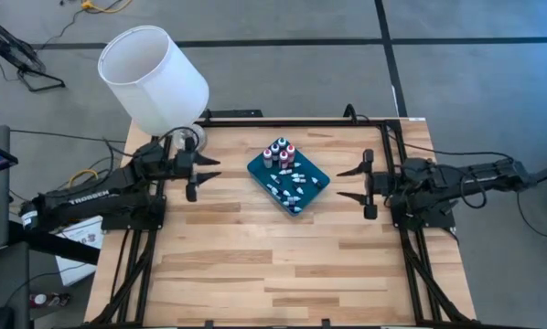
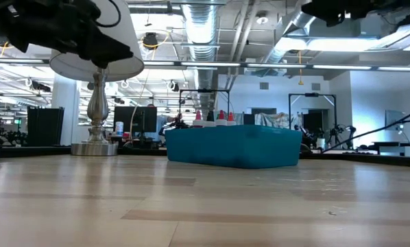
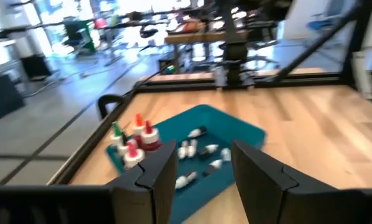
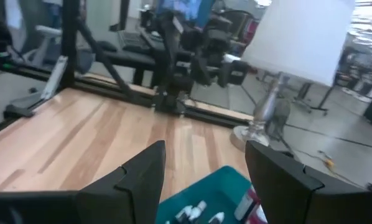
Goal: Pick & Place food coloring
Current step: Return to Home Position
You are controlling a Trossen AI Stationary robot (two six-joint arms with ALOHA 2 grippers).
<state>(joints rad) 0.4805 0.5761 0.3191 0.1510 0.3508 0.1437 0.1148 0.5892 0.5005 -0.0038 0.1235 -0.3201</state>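
On the wooden worktop (image 1: 255,265), a little beyond its middle, we see a teal tray (image 1: 317,174) set at a slant to the worktop's edges. Every one of the food coloring bottles (image 1: 279,153) that we can find sits inside it. Several stand upright in a tight cluster at the tray's far-left corner, with partly white bodies and coloured caps. The others lie on their sides across the near-right part of the tray floor. They are too small and too crowded for us to count with any certainty. From the low view, only the coloured tips of the upright bottles (image 2: 222,116) rise over the tray's wall (image 2: 232,147).

To the left of the tray, and clearly apart from it, we find the left claw (image 1: 211,173). It is raised off the worktop, partly open and holds nothing. To the right of the tray the right claw (image 1: 345,183) faces it from the opposite side. It too is lifted clear of the wood, about half open and empty. Neither claw touches the tray or any bottle.

At the far-left corner of the worktop, behind the left arm, a lamp (image 1: 153,78) stands with a large white shade. Its silvery foot (image 2: 99,147) rests on the wood, well apart from the tray.
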